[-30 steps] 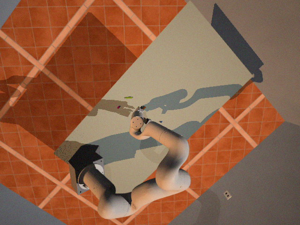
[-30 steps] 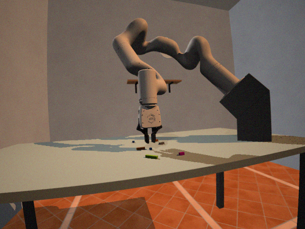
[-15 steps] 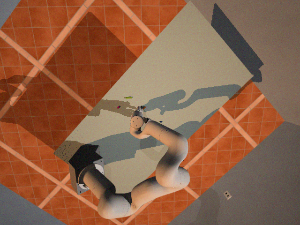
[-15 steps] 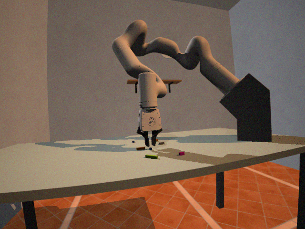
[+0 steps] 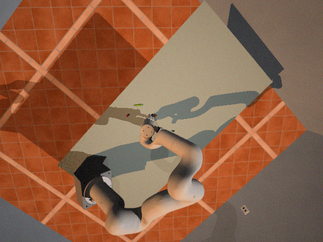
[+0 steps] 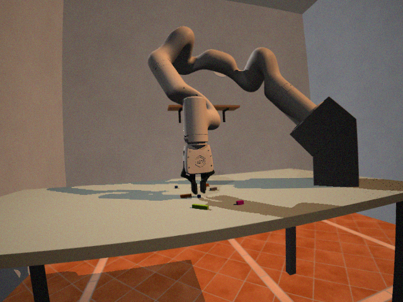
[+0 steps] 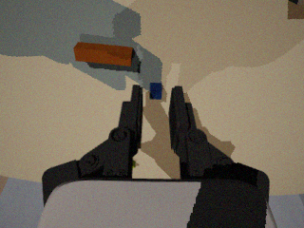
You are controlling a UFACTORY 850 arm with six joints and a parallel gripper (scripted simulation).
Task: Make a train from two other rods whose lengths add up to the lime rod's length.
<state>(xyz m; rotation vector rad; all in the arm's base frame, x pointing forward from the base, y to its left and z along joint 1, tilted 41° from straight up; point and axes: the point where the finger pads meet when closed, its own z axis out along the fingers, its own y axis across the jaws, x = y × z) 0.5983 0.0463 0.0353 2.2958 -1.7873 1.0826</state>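
Observation:
The lime rod [image 5: 138, 105] [image 6: 199, 206] lies flat on the table [image 6: 97, 224]. A small blue rod [image 6: 198, 196] [image 7: 156, 90] lies on the table right at my fingertips. The orange rod [image 6: 186, 195] [image 7: 104, 55] [image 5: 155, 115] lies just to its left, a short gap away. My gripper [image 6: 198, 190] [image 7: 156, 99] [image 5: 152, 116] points straight down, just above the blue rod. Its fingers stand narrowly open, one on each side of the rod, with nothing held. The arm hides this blue rod in the overhead view.
A magenta rod [image 5: 127, 114] [image 6: 240, 202] lies right of the lime rod. A grey rod [image 6: 213, 188] lies behind the gripper. A second blue rod [image 5: 172, 130] [image 6: 175, 187] lies further off. The dark robot base [image 6: 329, 146] stands at the table's right end.

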